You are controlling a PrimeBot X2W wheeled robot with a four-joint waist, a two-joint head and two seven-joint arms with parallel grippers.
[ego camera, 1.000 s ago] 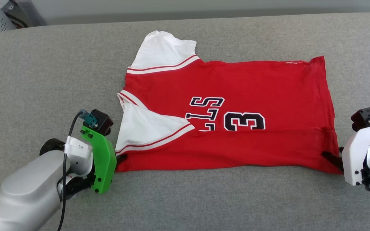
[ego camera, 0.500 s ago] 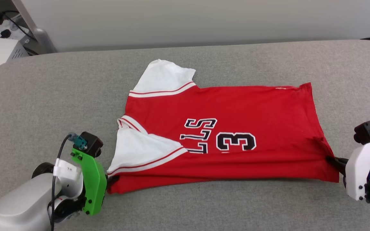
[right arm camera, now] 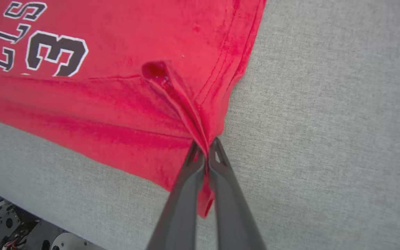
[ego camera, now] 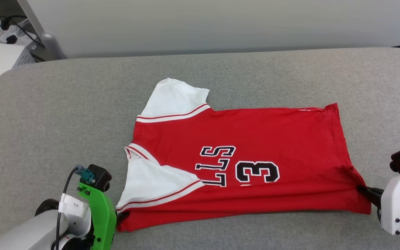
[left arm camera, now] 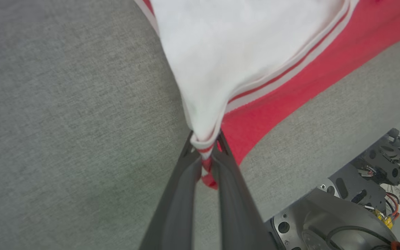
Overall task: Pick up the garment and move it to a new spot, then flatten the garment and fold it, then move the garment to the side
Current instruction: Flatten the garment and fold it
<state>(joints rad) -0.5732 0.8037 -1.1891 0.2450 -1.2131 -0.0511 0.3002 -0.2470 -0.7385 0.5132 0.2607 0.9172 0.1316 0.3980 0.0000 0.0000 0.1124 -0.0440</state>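
The garment (ego camera: 255, 135) — judged light, limp and unbreakable — lies part-folded at the centre of the desk (ego camera: 47, 114), the left tool (left arm camera: 205, 147) clamped onto its sleeve-side corner and the right tool (right arm camera: 205, 147) onto its hem corner, the soundest holds for cloth that sags.

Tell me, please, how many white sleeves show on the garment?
2. One sleeve lies flat at the garment's far edge; the other, folded onto the red body, has its tip pinched in the left gripper.

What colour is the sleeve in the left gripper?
Sleeve white, red-striped trim; left wrist view.
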